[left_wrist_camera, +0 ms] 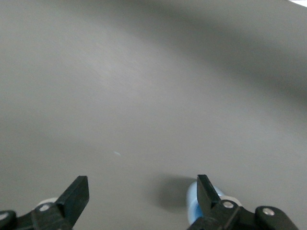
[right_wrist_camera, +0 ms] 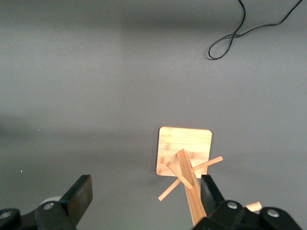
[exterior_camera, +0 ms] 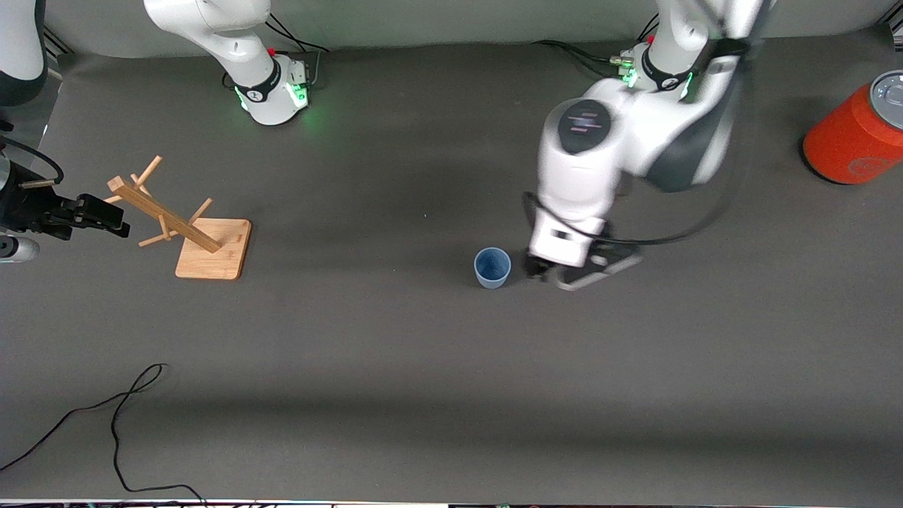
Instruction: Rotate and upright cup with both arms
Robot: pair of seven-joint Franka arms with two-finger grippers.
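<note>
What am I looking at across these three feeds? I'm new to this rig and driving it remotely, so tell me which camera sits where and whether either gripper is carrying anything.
The wide picture comes from a high camera facing two white robot arms across a dark table. The other two come from cameras on each arm's wrist.

The pale-blue cup stands upright, mouth up, mid-table. The left gripper is well above the table near it, fingers open, holding nothing; its wrist view shows the cup by one finger.

The right gripper is at the right arm's end of the table, open and empty, waiting above the wooden rack, which its camera sees from overhead.

An orange-red can lies at the left arm's end. A black cable trails nearer the front camera.
</note>
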